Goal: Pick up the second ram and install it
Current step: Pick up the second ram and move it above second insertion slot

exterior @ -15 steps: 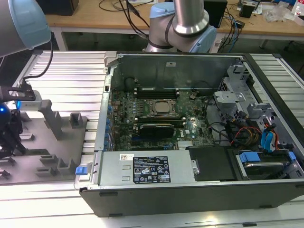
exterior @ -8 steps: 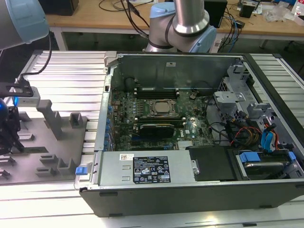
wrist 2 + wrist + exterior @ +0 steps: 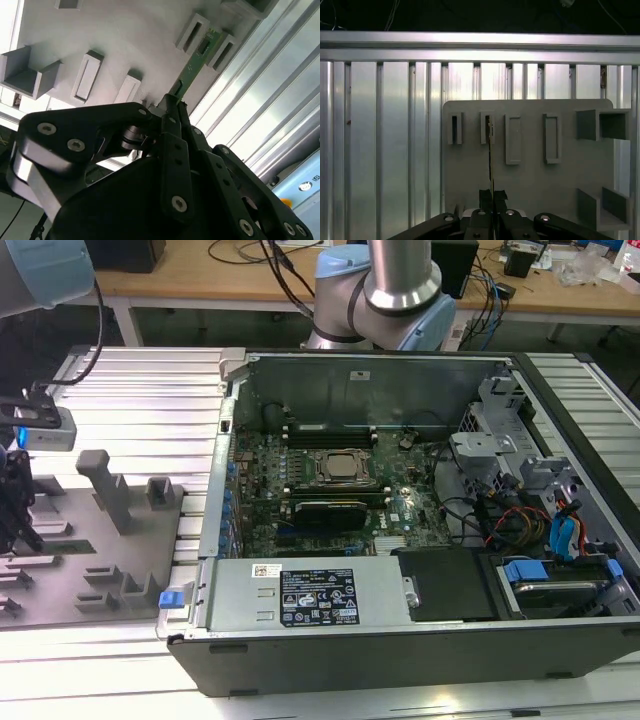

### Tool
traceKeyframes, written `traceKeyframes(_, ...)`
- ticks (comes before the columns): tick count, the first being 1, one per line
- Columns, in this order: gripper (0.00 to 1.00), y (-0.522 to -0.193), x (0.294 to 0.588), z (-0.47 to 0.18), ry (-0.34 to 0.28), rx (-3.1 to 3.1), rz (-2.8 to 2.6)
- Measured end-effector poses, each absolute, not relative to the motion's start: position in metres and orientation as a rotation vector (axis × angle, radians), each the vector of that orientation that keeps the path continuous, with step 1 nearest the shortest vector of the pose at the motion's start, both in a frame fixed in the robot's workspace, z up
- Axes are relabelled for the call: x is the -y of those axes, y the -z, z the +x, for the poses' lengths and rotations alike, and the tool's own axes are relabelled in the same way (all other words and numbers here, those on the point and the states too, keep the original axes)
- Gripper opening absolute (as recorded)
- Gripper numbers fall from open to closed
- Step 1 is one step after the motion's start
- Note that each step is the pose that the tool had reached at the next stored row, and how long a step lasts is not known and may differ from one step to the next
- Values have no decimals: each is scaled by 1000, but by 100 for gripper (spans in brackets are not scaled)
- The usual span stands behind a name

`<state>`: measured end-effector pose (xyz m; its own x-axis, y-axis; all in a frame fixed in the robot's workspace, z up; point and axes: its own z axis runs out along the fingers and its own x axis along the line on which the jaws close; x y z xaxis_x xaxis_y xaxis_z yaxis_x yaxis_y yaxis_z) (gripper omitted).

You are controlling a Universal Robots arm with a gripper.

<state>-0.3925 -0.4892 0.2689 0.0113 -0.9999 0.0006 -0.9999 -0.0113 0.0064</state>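
The second ram (image 3: pixel 196 61) is a thin green stick with dark chips. In the first wrist view it appears edge-on as a narrow dark line (image 3: pixel 490 150). Its far end is held above the slotted grey blocks of the fixture plate (image 3: pixel 125 30). My gripper (image 3: pixel 173 104) is shut on the near end of the stick, one black finger on each face. The first wrist view shows the fingertips (image 3: pixel 485 195) meeting around the stick. In the exterior view the gripper (image 3: pixel 14 508) hangs over the grey fixture plate (image 3: pixel 70 570) at the exterior view's far left.
An open computer case (image 3: pixel 400 640) lies at the exterior view's right, with the motherboard, the square processor socket (image 3: pixel 338 467), memory slots (image 3: pixel 330 430) behind it and a black card (image 3: pixel 325 510). A grey upright post (image 3: pixel 102 488) stands on the fixture plate. Ribbed aluminium table (image 3: pixel 385 150) surrounds it.
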Motion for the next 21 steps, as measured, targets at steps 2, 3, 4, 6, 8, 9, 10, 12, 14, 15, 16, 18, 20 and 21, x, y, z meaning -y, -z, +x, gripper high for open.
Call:
traceKeyframes(2, 13, -272, 489, -392, 6, 2205, 2230)
traceKeyframes(3, 13, -275, 489, -392, 6, 2205, 2230)
traceKeyframes(4, 13, -278, 489, -392, 6, 2205, 2230)
traceKeyframes(6, 13, -281, 489, -392, 6, 2205, 2230)
traceKeyframes(8, 13, -285, 489, -392, 6, 2205, 2230)
traceKeyframes(9, 13, -286, 489, -392, 6, 2205, 2230)
traceKeyframes(10, 13, -287, 489, -392, 6, 2205, 2230)
traceKeyframes(12, 13, -291, 489, -392, 6, 2205, 2230)
traceKeyframes(14, 13, -295, 489, -392, 6, 2205, 2230)
traceKeyframes(15, 13, -296, 489, -392, 6, 2205, 2230)
traceKeyframes(16, 13, -298, 489, -392, 6, 2205, 2230)
traceKeyframes(18, 13, -303, 489, -392, 6, 2205, 2230)
traceKeyframes(20, 13, -308, 489, -392, 6, 2205, 2230)
traceKeyframes(21, 13, -310, 489, -392, 6, 2205, 2230)
